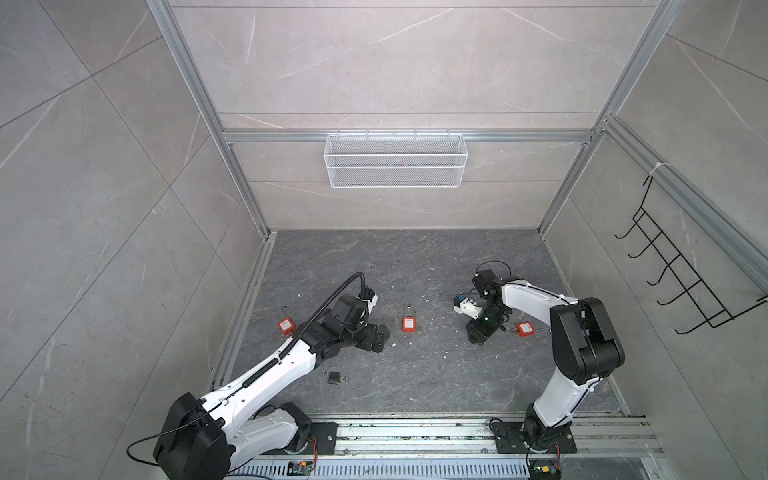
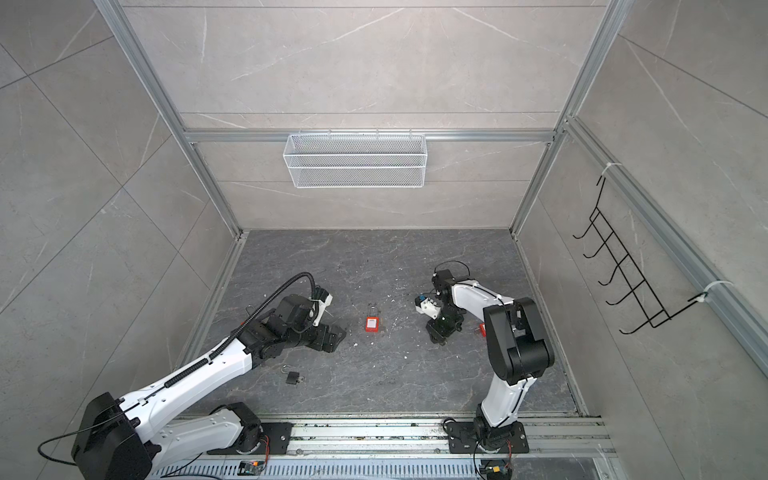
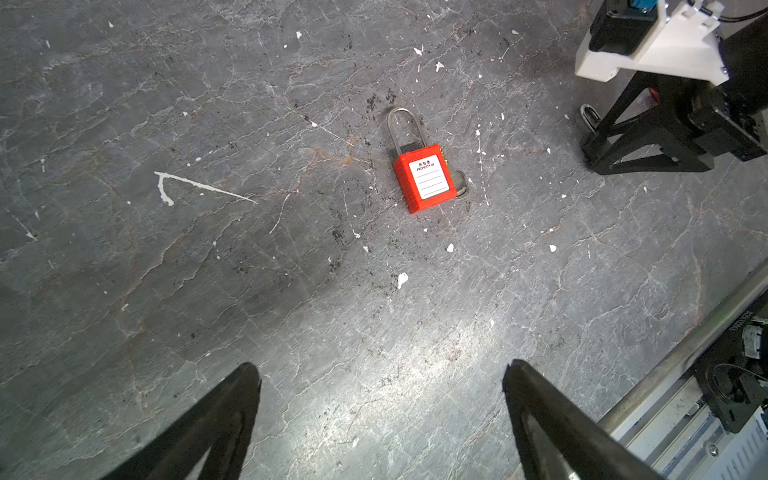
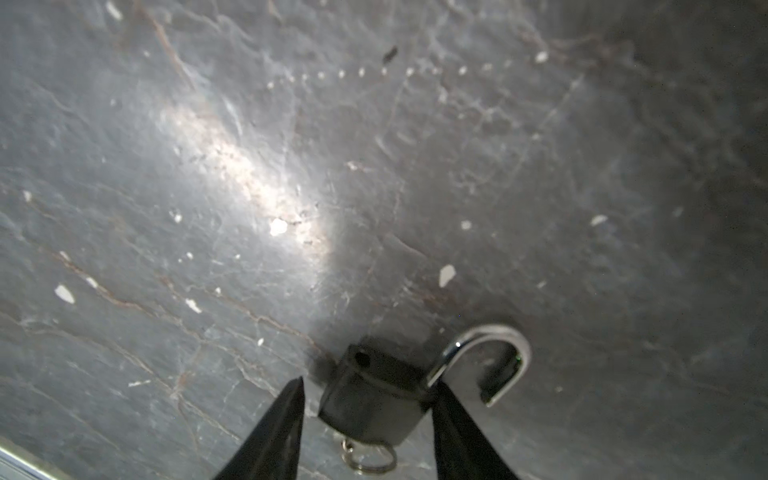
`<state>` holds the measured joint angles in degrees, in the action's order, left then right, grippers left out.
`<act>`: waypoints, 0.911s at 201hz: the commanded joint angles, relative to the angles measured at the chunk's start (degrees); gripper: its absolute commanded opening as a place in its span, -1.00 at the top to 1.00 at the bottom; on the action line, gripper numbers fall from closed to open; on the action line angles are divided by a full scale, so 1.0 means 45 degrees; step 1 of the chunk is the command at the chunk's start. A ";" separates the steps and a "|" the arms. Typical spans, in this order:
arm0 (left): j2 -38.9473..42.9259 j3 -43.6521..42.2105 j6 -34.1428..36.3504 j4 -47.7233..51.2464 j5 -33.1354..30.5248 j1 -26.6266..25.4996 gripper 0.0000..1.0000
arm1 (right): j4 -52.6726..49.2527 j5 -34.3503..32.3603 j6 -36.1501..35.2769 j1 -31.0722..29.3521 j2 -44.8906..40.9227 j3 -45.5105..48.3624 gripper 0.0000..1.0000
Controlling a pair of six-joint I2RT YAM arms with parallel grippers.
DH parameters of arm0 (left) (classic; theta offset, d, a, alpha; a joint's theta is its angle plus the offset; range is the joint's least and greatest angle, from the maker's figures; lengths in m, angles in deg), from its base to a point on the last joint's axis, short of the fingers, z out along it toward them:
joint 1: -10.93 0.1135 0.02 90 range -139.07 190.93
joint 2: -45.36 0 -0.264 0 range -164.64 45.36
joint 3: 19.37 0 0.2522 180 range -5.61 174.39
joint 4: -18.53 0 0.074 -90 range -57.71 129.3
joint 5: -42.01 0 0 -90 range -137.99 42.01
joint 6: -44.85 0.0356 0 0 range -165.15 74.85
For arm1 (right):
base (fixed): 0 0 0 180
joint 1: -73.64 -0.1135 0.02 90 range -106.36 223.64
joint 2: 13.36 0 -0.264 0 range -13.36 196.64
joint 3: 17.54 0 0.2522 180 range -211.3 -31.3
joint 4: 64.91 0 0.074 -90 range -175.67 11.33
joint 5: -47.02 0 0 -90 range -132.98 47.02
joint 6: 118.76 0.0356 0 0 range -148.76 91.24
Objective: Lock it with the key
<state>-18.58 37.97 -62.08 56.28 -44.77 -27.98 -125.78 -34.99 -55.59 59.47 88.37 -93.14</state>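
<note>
The right gripper (image 4: pixel 370 384) stands tip-down over the dark stone tabletop (image 4: pixel 208 187). Its fingers (image 4: pixel 282 428) are parted about halfway and straddle the black padlock (image 4: pixel 374 399), which lies on the table between them. One finger touches the padlock's body at the foot of the shackle (image 4: pixel 498 345). The other seems to stand a sliver clear of the opposite side, though the wrist view is dim and soft there, so no firm clamp shows.

The shackle is open. One leg sits in the body, and the free end has swung out past the touching finger, outside the gap. The key ring (image 4: pixel 370 459) pokes from the bottom end of the body, back between the fingers toward the palm. The key itself is mostly hidden.

The left gripper (image 3: pixel 381 368) has its fingers spread wide and holds nothing, with bare table between the tips. The middle red padlock (image 3: pixel 424 178) lies flat well ahead of those fingertips, roughly in line with the gap. Its label faces up and its shackle points away from the fingers.

In a top view, a second black padlock (image 1: pixel 334 377), also with its shackle open, lies behind the left fingers, near that arm's forearm. The left red padlock (image 1: pixel 286 325) lies on the outer side of the left wrist. The right red padlock (image 1: pixel 525 329) lies just beside the right gripper, on its outer side.
</note>
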 commanded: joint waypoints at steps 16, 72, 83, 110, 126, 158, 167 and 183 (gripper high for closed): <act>-0.0023 0.0161 0.0136 -0.0265 0.0153 -0.0025 -0.88 | -0.0252 -0.0513 0.1592 0.0005 0.0257 -0.0124 -0.03; -0.0166 0.0230 0.0129 -0.0311 0.0202 -0.0035 -0.88 | -0.0220 -0.1094 0.1753 -0.0008 0.0575 -0.0172 0.02; -0.0120 0.0186 0.0125 -0.0307 0.0175 -0.0024 -0.88 | -0.0214 -0.1218 0.1729 -0.0011 0.0510 -0.0112 0.03; -0.0133 0.0188 0.0105 -0.0349 0.0143 -0.0024 -0.88 | -0.0144 -0.1257 0.1593 -0.0101 0.0357 0.0104 0.06; -0.0203 0.0238 0.0085 -0.0369 0.0143 -0.0036 -0.88 | -0.0111 -0.1040 0.1474 -0.0236 0.0322 0.0202 0.09; -0.0224 0.0288 0.0068 -0.0351 0.0202 -0.0031 -0.88 | -0.0146 -0.0945 0.0518 -0.0784 0.0299 0.0458 0.17; -0.0206 0.0277 0.0065 -0.0333 0.0202 -0.0027 -0.88 | -0.0144 -0.0870 0.0035 -0.1023 0.0185 0.0607 0.17; -0.0136 0.0249 0.0056 -0.0311 0.0174 -0.0035 -0.88 | 0.0085 -0.0811 -0.0560 -0.1367 -0.0093 0.0923 0.19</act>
<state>-19.57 37.97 -62.08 56.04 -44.62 -27.98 -124.88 -41.38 -52.69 56.23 88.37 -92.66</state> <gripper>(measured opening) 0.942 0.413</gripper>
